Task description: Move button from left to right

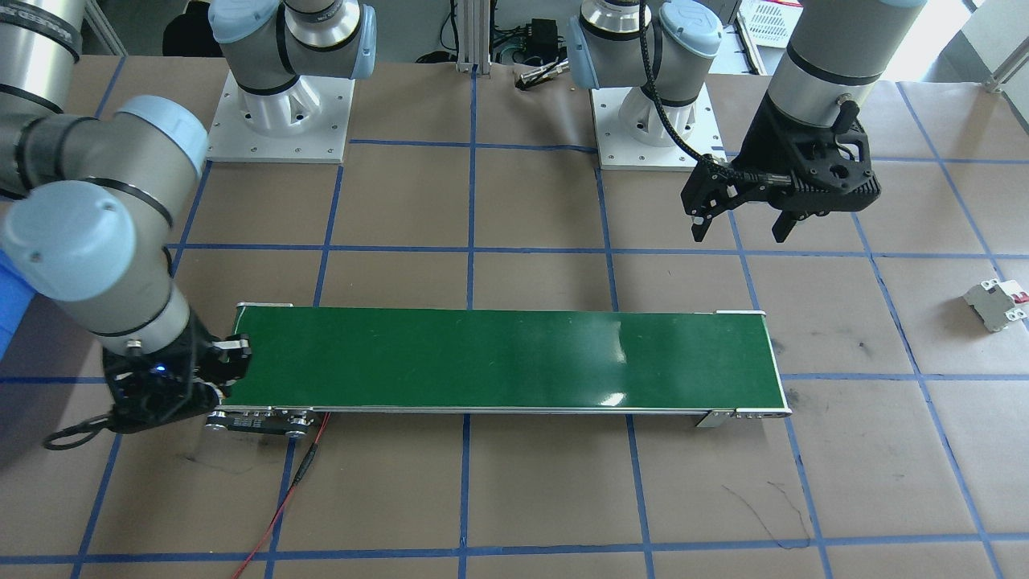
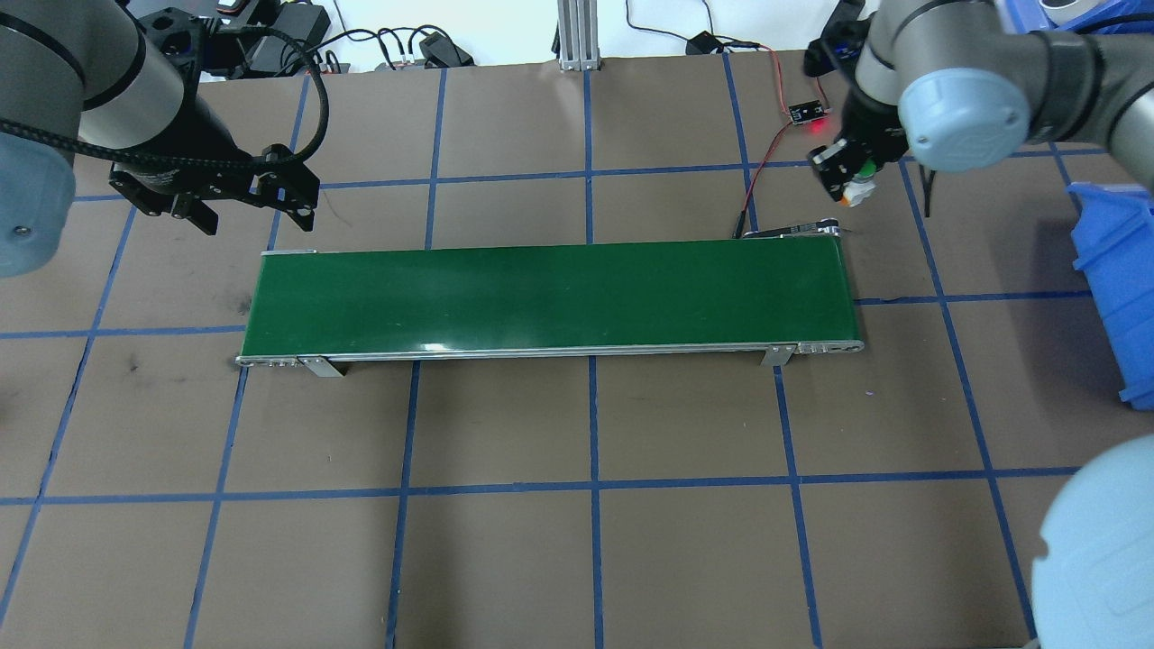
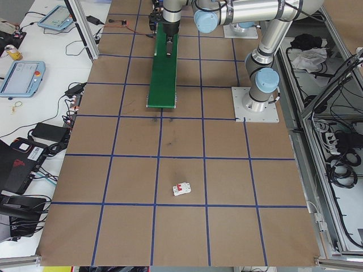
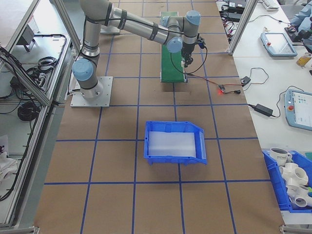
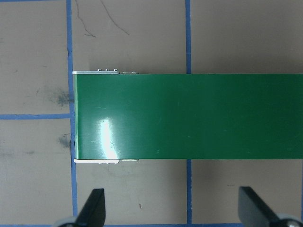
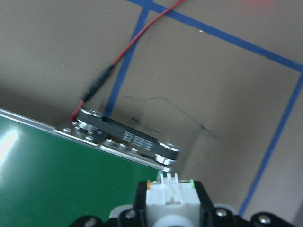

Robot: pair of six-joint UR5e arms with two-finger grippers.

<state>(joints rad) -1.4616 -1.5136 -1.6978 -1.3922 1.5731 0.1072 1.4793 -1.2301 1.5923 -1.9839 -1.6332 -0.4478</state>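
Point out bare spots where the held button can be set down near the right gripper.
The right gripper holds the button beyond the conveyor end. Bare paper lies between that end and the blue bin. The belt itself is bare. Crowded: the far side, with the red wire and small board.

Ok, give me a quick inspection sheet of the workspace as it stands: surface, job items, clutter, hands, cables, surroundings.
Surface: brown table with blue tape grid; green conveyor belt on it, nothing on the belt.
Job's things: button, green cap, held just beyond the belt's right end.
Clutter: light-grey block with red marks on the table, far left side; blue bin on the right side.
Hands: left hand open, empty, above the belt's left end; right hand shut on the button.
Cables: red wire running to the belt's motor end.
Surroundings: teach pendants on a side bench.
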